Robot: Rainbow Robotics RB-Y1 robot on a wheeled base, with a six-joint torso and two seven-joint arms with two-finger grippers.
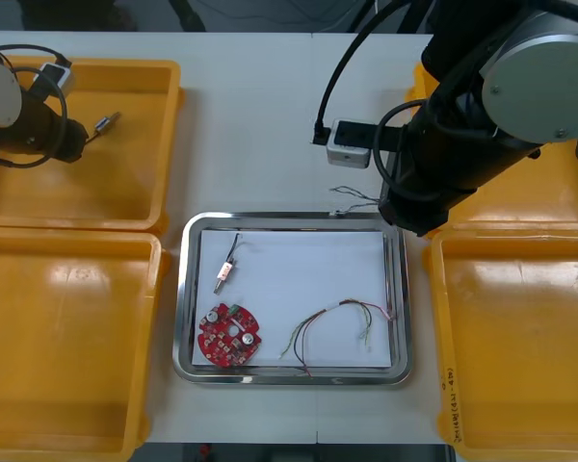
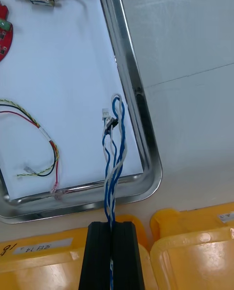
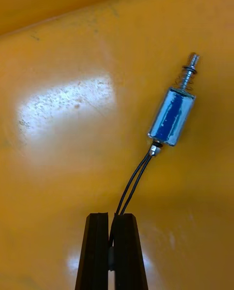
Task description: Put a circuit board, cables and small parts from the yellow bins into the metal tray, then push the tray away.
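My right gripper (image 2: 111,227) is shut on a twisted blue and white cable (image 2: 113,144). The cable hangs over the white inside of the metal tray (image 2: 140,119), near one corner. In the tray lie a round red circuit board (image 1: 229,335), a small metal part (image 1: 223,272) and a red and yellow cable (image 1: 337,322). My left gripper (image 3: 111,217) is shut on the black wires of a second small metal part (image 3: 173,114), a shiny cylinder with a spring, held over the floor of the far left yellow bin (image 1: 125,192).
Two yellow bins stand at each side of the tray; the near left bin (image 1: 67,337) and near right bin (image 1: 520,337) look bare. A white box (image 1: 350,142) on a black lead is fixed to my right wrist.
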